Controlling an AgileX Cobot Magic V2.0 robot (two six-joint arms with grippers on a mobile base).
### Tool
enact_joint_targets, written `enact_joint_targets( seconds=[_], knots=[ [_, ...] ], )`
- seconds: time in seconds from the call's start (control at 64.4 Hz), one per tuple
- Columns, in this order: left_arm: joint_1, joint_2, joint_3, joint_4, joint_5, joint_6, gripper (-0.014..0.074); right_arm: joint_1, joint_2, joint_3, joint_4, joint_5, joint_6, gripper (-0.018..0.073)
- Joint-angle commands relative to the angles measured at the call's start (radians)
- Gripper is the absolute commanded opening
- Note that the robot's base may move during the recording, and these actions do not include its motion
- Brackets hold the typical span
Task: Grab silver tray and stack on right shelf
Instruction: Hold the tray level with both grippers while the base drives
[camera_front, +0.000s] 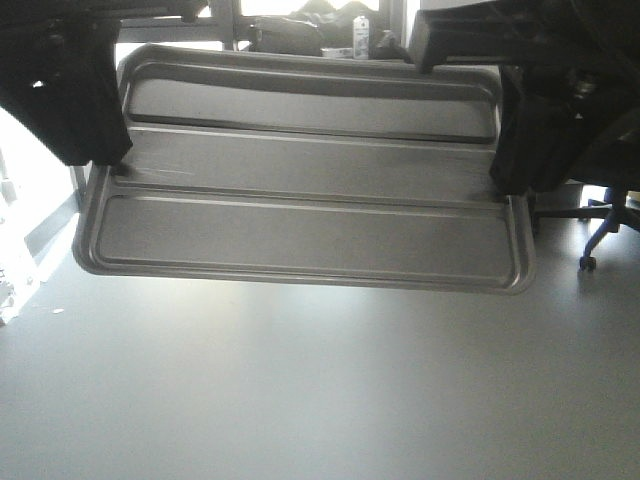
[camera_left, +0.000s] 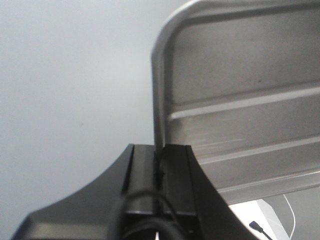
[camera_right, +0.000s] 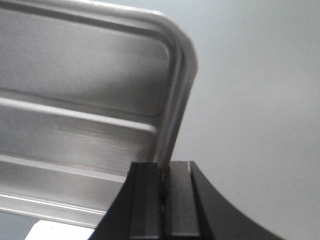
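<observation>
Your left gripper (camera_left: 159, 152) pinches one short rim of the silver tray (camera_left: 240, 110); your right gripper (camera_right: 164, 170) pinches the opposite rim; the tray hangs between them, showing two long ridges; grey floor (camera_front: 300, 400) lies below; an office chair (camera_front: 605, 225) stands beyond the right gripper.

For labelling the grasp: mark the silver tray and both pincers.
silver tray (camera_front: 300, 165): front view, flat band between its ridges.
left pincer (camera_left: 159, 152): left wrist view, between fingertips clamping the rim.
right pincer (camera_right: 165, 170): right wrist view, between fingertips clamping the rim.
</observation>
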Motion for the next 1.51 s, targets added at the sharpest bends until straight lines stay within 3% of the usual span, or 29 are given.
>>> enact_joint_targets(
  seconds=[0.0, 1.491],
  knots=[
    [-0.012, -0.034, -0.029, -0.010, -0.048, 0.001, -0.0094, 0.003, -0.034, -0.031, -0.010, -0.065, -0.010, 0.0056],
    [-0.011, -0.030, -0.029, -0.005, -0.048, 0.001, -0.0094, 0.003, -0.034, -0.031, -0.010, -0.065, -0.010, 0.0056]
  ],
)
